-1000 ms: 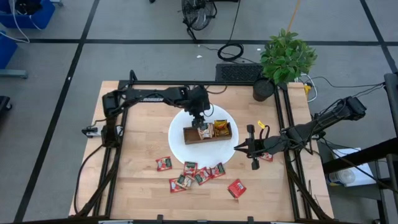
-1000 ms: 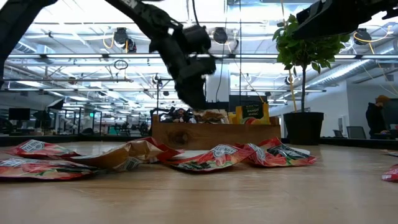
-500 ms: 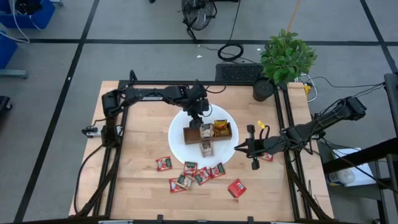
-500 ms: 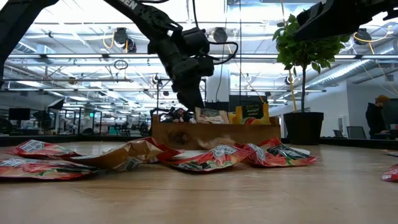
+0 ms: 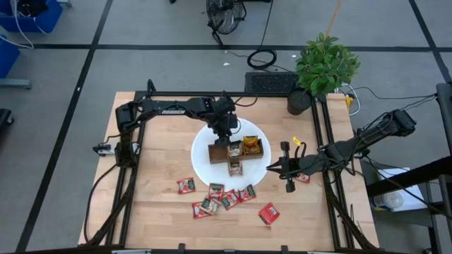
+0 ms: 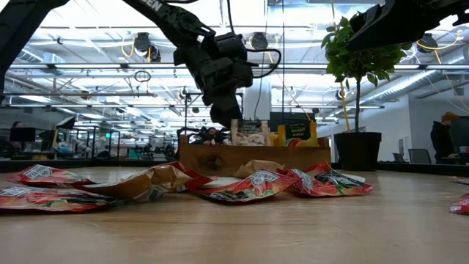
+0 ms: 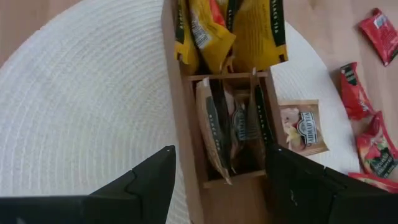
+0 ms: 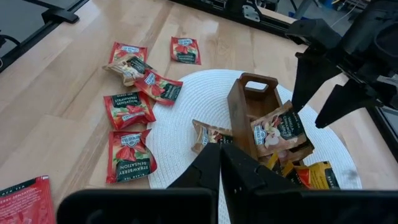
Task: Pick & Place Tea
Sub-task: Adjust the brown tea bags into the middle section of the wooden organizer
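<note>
Left end effector (image 5: 224,131), released, above tray (image 5: 216,153); right end effector (image 5: 286,166) clenched, empty; sachets (image 5: 219,197) on table (image 5: 159,148).

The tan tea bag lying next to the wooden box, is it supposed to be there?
Probably not. One tan tea bag lies flat on the white mat, just outside the wooden tray, while other tan ones stand in its middle slot. The open left gripper hangs above the tray, so that bag looks like it missed.

wooden table (image 5: 155,176) — white mat (image 5: 205,161), red sachets (image 5: 222,197)
</note>
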